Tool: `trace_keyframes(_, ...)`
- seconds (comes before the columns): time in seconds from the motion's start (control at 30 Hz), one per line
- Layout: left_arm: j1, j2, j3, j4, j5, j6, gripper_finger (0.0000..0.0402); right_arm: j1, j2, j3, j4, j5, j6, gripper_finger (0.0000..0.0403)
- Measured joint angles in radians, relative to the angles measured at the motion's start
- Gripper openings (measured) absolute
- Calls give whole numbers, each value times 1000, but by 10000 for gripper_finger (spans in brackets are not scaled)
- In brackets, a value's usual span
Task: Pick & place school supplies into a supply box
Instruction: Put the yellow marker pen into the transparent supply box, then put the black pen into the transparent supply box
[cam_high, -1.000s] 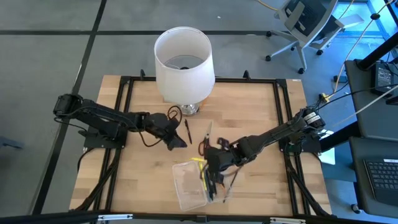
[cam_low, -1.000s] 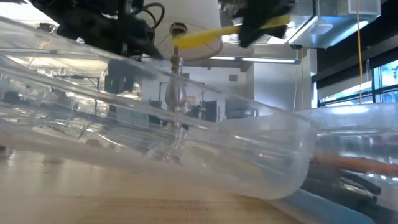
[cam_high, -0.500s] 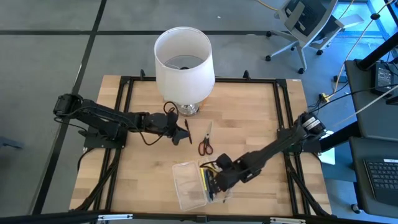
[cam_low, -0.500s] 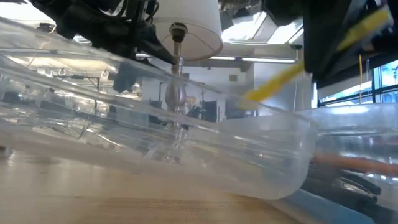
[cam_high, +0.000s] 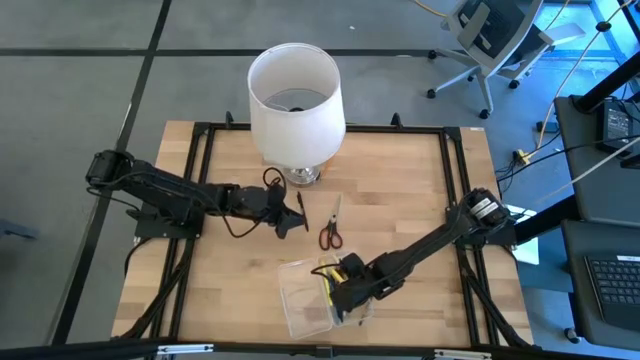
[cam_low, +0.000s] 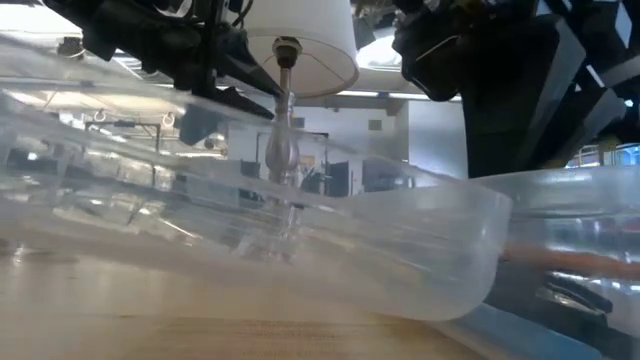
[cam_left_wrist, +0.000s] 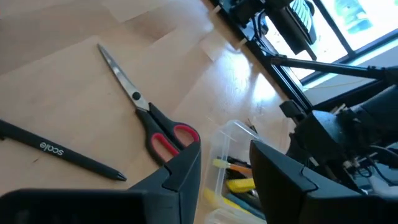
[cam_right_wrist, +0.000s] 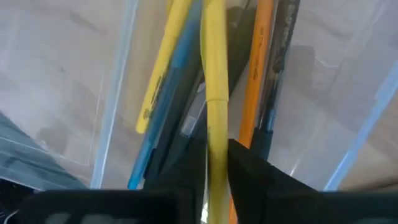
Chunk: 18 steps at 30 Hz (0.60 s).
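The clear plastic supply box (cam_high: 303, 297) lies near the table's near edge and fills the low view (cam_low: 300, 230). Inside it lie a yellow pen (cam_right_wrist: 158, 74), a blue one (cam_right_wrist: 171, 93), an orange one (cam_right_wrist: 258, 74) and dark ones. My right gripper (cam_high: 343, 287) hangs over the box's right part, shut on another yellow pen (cam_right_wrist: 214, 56). The red-handled scissors (cam_high: 330, 232) and a black pen (cam_high: 301, 210) lie flat on the wood. My left gripper (cam_high: 294, 222) hovers open just left of them, with the scissors (cam_left_wrist: 155, 124) and the black pen (cam_left_wrist: 59, 152) ahead of its fingers. My right gripper pinches the yellow pen's near end (cam_right_wrist: 216, 146) between its two fingers (cam_right_wrist: 249, 171), coming from above and slanting down into the box. The pen runs on along the fingers' direction over the other pens. I cannot tell whether its free end (cam_right_wrist: 213, 12) rests on them.
A lamp with a large white cylindrical shade (cam_high: 295, 100) stands at the table's far middle, its metal stem (cam_low: 282, 140) showing behind the box. A black frame (cam_high: 462, 200) rims the table. Bare wood (cam_high: 400, 190) lies right of the scissors.
My right gripper has carried the yellow pen from beside the scissors toward the near edge, to over the box, and come lower. The pen has tipped from level to slanting down into the box.
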Motion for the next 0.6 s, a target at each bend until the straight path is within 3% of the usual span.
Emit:
trace_keyframes(0.37,-19,0,0,-4,-20,2,129,0,0,0,48,-8,-11,82)
trace_keyframes(0.6,-19,0,0,-4,-18,139,129,0,-45,0,-13,-8,-86,82)
